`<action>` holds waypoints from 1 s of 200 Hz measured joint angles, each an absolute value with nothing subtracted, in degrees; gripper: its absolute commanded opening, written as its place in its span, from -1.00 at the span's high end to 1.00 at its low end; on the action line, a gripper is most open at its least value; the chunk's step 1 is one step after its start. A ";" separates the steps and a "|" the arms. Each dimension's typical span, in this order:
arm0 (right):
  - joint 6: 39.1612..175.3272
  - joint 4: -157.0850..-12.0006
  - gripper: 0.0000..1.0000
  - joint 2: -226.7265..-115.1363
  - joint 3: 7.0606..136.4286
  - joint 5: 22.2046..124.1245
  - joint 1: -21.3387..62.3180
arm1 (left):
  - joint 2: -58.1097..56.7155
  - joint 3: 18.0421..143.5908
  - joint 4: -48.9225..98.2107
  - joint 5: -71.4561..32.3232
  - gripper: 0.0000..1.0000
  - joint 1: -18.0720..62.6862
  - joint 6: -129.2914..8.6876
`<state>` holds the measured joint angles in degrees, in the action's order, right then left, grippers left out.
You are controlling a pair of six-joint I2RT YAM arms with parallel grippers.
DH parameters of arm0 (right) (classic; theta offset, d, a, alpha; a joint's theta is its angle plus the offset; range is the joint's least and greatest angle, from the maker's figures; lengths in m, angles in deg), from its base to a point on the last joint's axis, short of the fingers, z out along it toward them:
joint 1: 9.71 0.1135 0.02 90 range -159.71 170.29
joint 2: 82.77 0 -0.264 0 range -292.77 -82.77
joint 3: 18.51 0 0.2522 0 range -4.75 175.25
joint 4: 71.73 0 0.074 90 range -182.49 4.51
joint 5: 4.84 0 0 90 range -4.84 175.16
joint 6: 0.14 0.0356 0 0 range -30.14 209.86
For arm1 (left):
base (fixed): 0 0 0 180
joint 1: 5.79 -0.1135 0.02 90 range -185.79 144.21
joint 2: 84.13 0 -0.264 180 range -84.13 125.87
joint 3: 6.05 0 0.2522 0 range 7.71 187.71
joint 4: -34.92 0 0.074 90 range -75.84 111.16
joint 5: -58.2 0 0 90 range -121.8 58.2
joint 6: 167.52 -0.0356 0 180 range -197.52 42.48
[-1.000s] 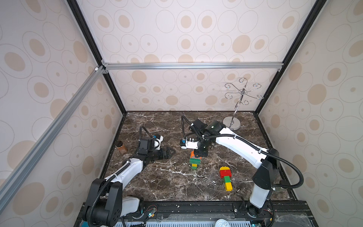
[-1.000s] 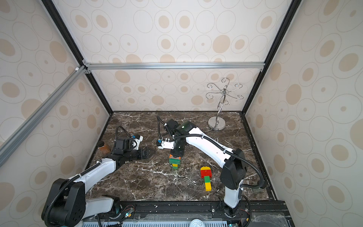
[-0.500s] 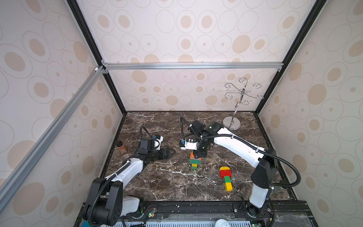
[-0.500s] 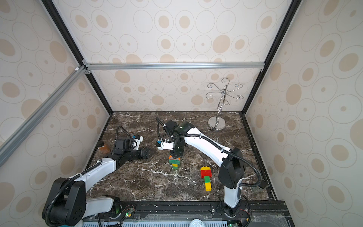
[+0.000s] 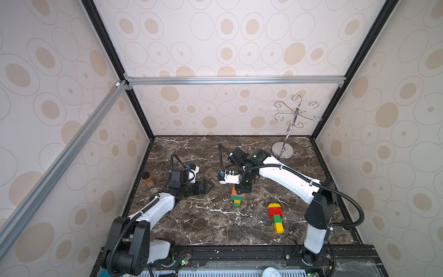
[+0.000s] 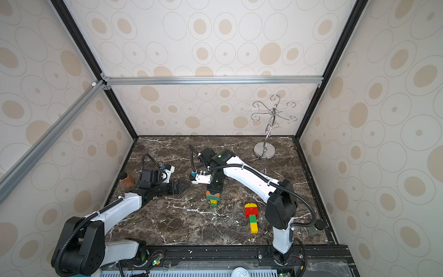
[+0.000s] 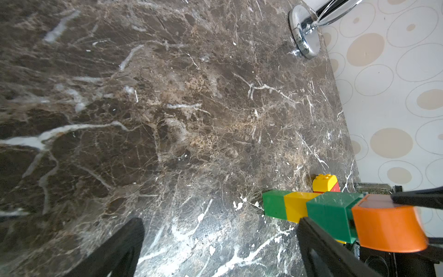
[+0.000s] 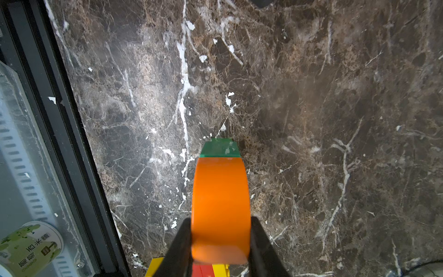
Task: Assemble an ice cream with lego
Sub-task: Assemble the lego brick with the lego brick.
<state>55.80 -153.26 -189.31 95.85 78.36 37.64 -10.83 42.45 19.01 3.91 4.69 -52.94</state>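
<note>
Right wrist view: an orange dome [image 8: 220,203] is pinched between the jaws of the right gripper [image 8: 220,224], seemingly seated on a green-and-yellow brick stack [image 5: 237,201] standing near the middle of the marble table [image 5: 203,223]. The left gripper [image 5: 208,186] is seen spread wide at the stack's 10 o'clock, apart from it. A second lego assembly [image 5: 275,217] is laid flat at its 4 o'clock.
</note>
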 measured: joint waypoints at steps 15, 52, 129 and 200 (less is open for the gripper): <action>55.80 -153.30 1.00 -189.35 95.85 78.42 37.64 | -10.83 42.45 18.99 3.91 -1.00 4.58 -52.97; 55.82 -153.41 1.00 -189.40 95.92 78.55 37.64 | -10.83 42.45 18.99 3.91 -1.00 4.54 -52.97; 55.95 -153.46 1.00 -189.42 95.94 79.14 37.84 | -10.76 42.45 18.99 3.93 -1.00 4.47 -52.97; 56.04 -153.44 1.00 -189.55 95.76 79.29 37.84 | -10.76 42.45 18.99 3.93 -1.00 4.34 -52.97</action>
